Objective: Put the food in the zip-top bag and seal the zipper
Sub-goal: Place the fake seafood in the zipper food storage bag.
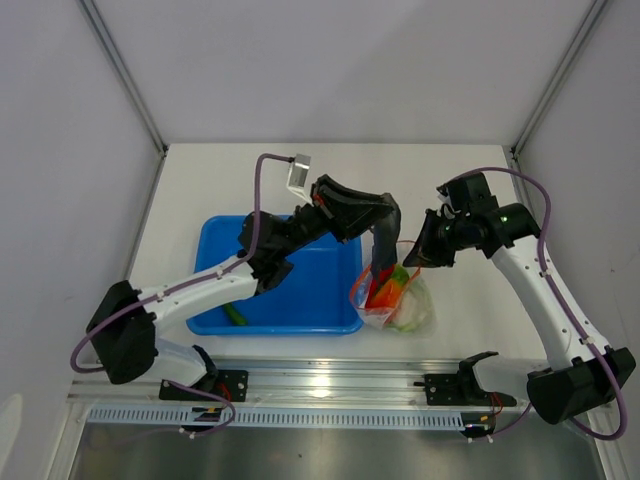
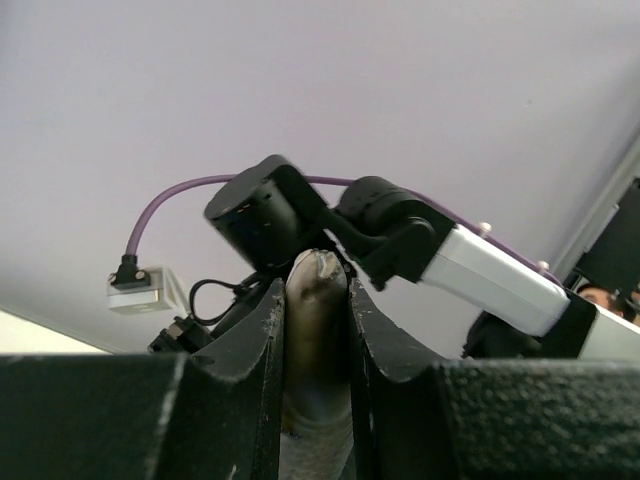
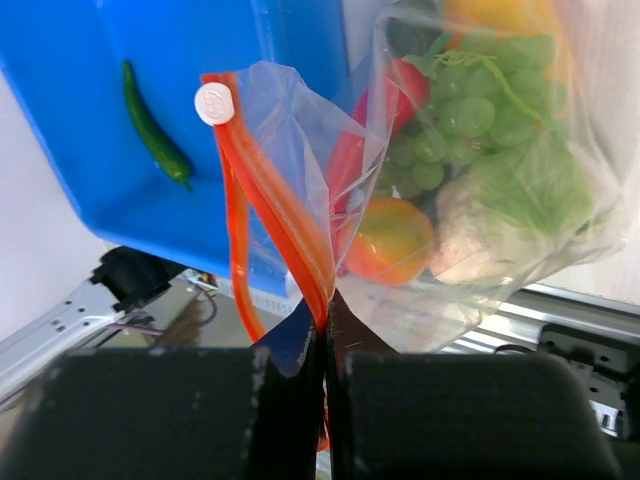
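Note:
The clear zip-top bag (image 1: 397, 297) lies just right of the blue tray, mouth up. Through it the right wrist view shows green grapes (image 3: 470, 110), a white cauliflower (image 3: 480, 235), a red-orange tomato (image 3: 395, 240), a red chili (image 3: 362, 135) and a yellow mango (image 3: 500, 15). My right gripper (image 3: 325, 322) is shut on the red-orange zipper (image 3: 270, 190), holding the mouth up; it also shows in the top view (image 1: 413, 258). My left gripper (image 1: 383, 255) hangs over the bag's mouth, shut on the grey fish (image 2: 317, 340), which stands between its fingers (image 2: 262, 335).
The blue tray (image 1: 215, 240) sits left of the bag and holds one slender dark green pepper (image 3: 150, 125), also in the top view (image 1: 233, 315). A white slider tab (image 3: 213, 103) sits at the zipper's end. The metal rail (image 1: 330, 385) runs along the near edge.

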